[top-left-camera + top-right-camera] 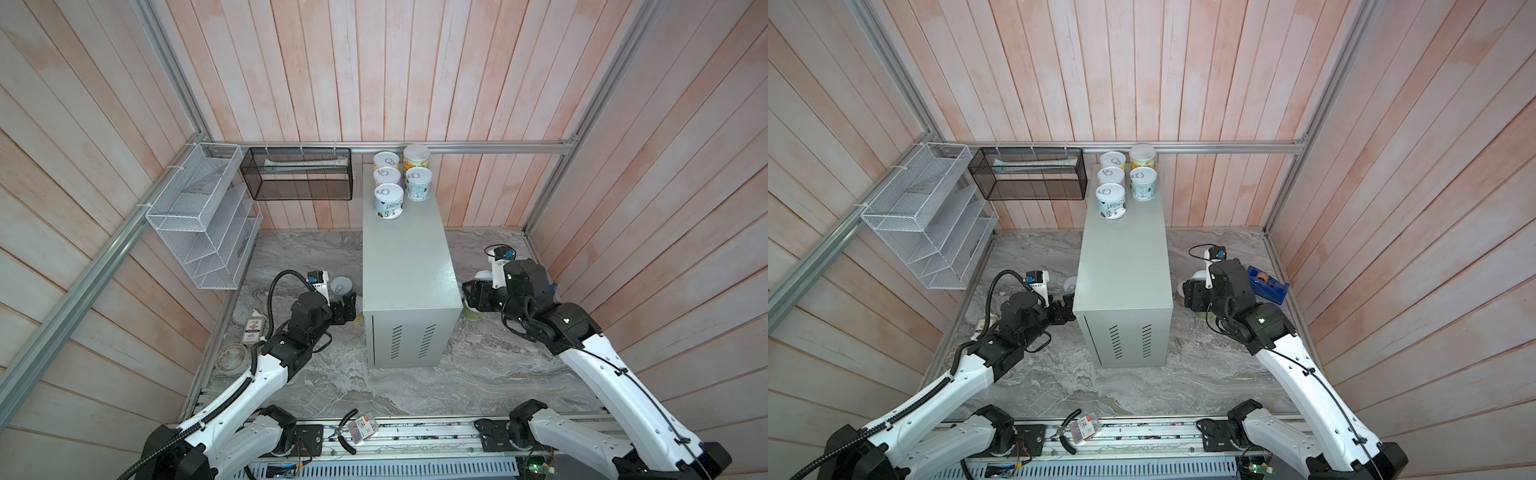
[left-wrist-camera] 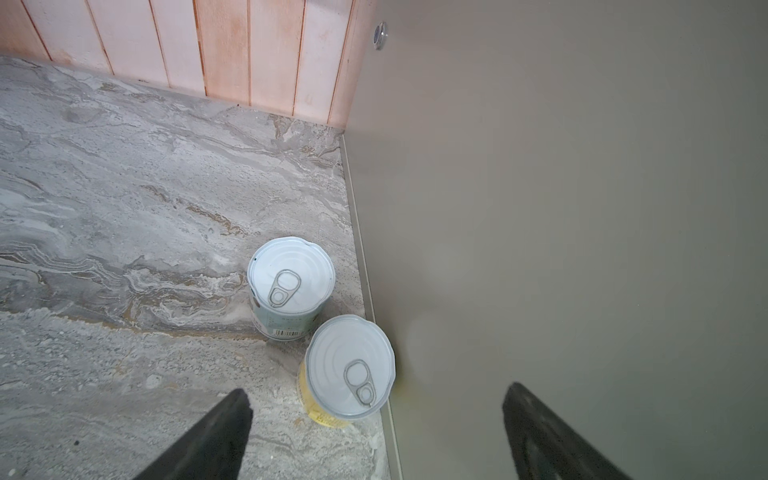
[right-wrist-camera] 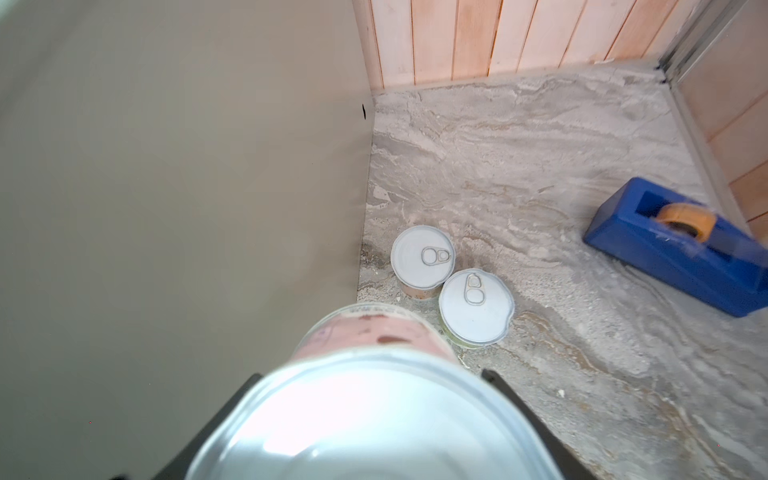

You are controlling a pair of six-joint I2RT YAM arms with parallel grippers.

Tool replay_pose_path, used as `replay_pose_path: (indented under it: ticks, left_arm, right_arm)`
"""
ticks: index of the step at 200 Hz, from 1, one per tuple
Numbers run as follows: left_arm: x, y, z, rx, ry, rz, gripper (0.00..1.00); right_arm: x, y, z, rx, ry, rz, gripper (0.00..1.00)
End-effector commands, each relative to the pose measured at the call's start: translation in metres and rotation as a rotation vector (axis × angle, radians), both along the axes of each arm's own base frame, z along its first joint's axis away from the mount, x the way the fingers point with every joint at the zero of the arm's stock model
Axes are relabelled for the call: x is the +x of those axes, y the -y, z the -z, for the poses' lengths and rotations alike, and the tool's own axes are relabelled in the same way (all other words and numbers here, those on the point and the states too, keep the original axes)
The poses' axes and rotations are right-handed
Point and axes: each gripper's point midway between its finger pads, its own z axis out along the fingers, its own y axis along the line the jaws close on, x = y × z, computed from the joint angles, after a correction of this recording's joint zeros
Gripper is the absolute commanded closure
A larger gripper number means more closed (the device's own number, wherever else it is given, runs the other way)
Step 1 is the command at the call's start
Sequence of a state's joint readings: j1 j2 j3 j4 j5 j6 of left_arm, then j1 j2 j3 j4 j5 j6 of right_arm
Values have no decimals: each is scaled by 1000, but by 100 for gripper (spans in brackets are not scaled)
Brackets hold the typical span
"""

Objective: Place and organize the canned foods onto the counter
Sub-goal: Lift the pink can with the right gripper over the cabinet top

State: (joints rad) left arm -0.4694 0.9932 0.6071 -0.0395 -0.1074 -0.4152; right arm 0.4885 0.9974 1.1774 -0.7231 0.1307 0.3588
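We can read no word, brand or number anywhere. The closest is a barcode (image 2: 288, 333) on the pale green tin (image 2: 291, 282) left of the counter (image 2: 540, 208), its digits too small for us. The yellow tin (image 2: 349, 365) just beside it carries fine print low on its label, and the pink-labelled tin (image 3: 374, 336) a band of tiny characters at its rim, both blurred. The small packet (image 1: 360, 429) on the near rail (image 1: 415, 432) bears what may be a red logo.
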Motion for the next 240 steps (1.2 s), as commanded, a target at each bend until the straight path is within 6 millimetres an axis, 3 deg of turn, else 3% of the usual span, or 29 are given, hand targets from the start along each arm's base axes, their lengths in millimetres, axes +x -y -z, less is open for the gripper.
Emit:
replay_pose_path:
  ticks: [1, 42, 112, 141, 189, 240]
  left_arm:
    - [1, -1, -18, -3, 33, 6, 4]
    - [-3, 3, -26, -11, 40, 37, 4]
    - [-9, 7, -45, 30, 2, 79, 4]
    - [-7, 5, -40, 61, -31, 70, 4]
    - [-10, -1, -28, 88, -75, 38, 5]
    - [-13, -1, -25, 83, -67, 47, 5]
  right_arm:
    - [-5, 7, -36, -47, 53, -22, 100]
    - [-4, -2, -86, 34, 113, -47, 100]
    - [3, -22, -128, 19, 178, -72, 100]
    - [5, -48, -149, 30, 191, -162, 100]
    - [16, -90, -150, -34, 140, -250, 100]
    - [26, -127, -131, -141, 90, -302, 100]
